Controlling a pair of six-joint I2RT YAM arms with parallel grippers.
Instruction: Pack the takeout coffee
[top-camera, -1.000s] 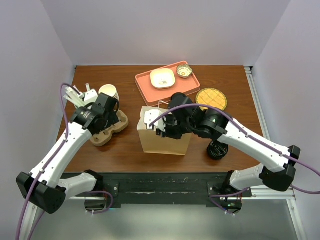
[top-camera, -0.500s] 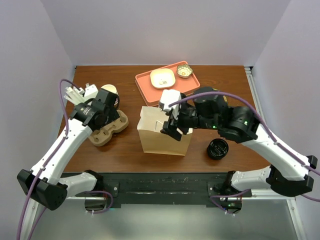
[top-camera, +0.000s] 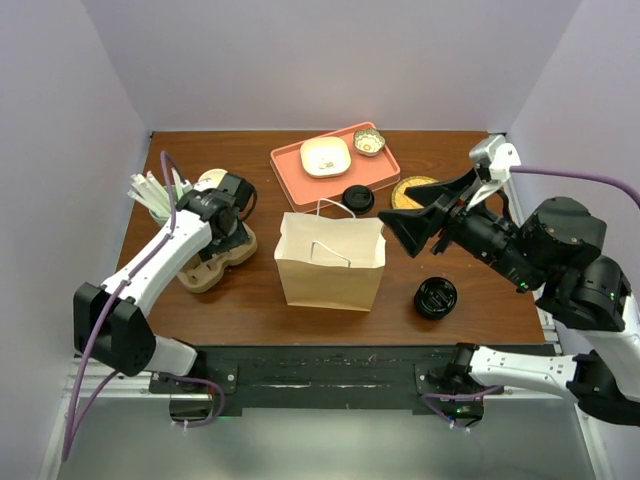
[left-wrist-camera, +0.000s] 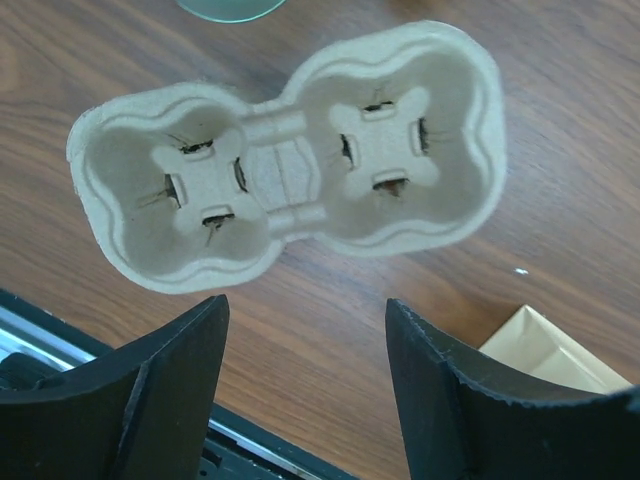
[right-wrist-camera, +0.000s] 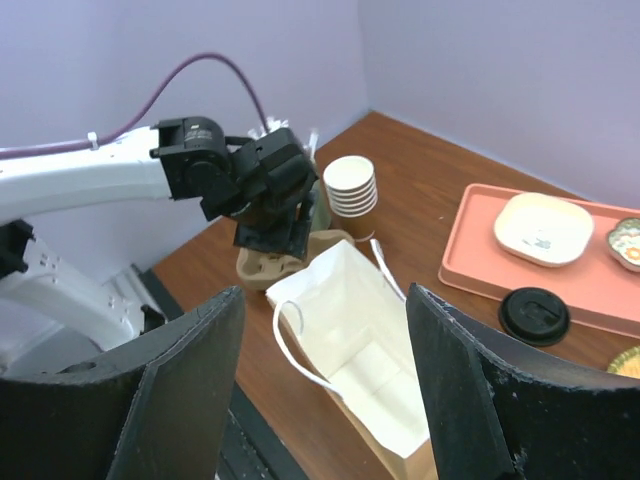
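Note:
A loose round black lid lies just behind the brown paper bag (top-camera: 330, 262), by the tray's near edge. It also shows in the right wrist view (right-wrist-camera: 535, 316). The bag stands upright and open, and its white inside (right-wrist-camera: 375, 345) holds nothing. My right gripper (top-camera: 405, 225) is open and empty, raised high above the table to the right of the bag (right-wrist-camera: 325, 300). My left gripper (top-camera: 225, 215) is open and empty, hovering over a two-cup pulp carrier (left-wrist-camera: 290, 160).
A squat black round piece (top-camera: 436, 298) sits right of the bag. An orange tray (top-camera: 285, 165) with a white dish (top-camera: 326, 155) and a small bowl (top-camera: 369, 141) stands at the back. A yellow plate (top-camera: 418, 190), stacked paper cups (right-wrist-camera: 350, 185) and a stick holder (top-camera: 150, 195) are also there.
My right arm has lifted away from the bag's mouth and drawn back high to the right, uncovering the black lid behind the bag. My left gripper has shifted slightly over the carrier.

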